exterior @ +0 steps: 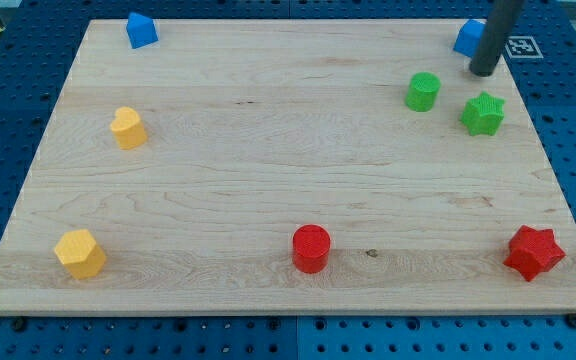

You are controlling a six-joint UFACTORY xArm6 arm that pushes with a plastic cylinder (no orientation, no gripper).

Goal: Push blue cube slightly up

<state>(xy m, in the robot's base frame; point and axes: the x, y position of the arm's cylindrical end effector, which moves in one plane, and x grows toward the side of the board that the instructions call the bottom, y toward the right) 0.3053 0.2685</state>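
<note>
The blue cube (467, 37) sits at the top right corner of the wooden board (268, 170), partly hidden behind my rod. My tip (484, 73) rests on the board just below and to the right of the cube, close to its lower right edge. I cannot tell whether it touches the cube. A second blue block (141, 30) with a peaked top sits at the board's top left.
A green cylinder (422, 91) and a green star (483, 113) lie just below my tip. A yellow heart-like block (128, 127) and a yellow hexagon (80, 253) are on the left. A red cylinder (311, 248) and a red star (534, 252) are near the bottom edge.
</note>
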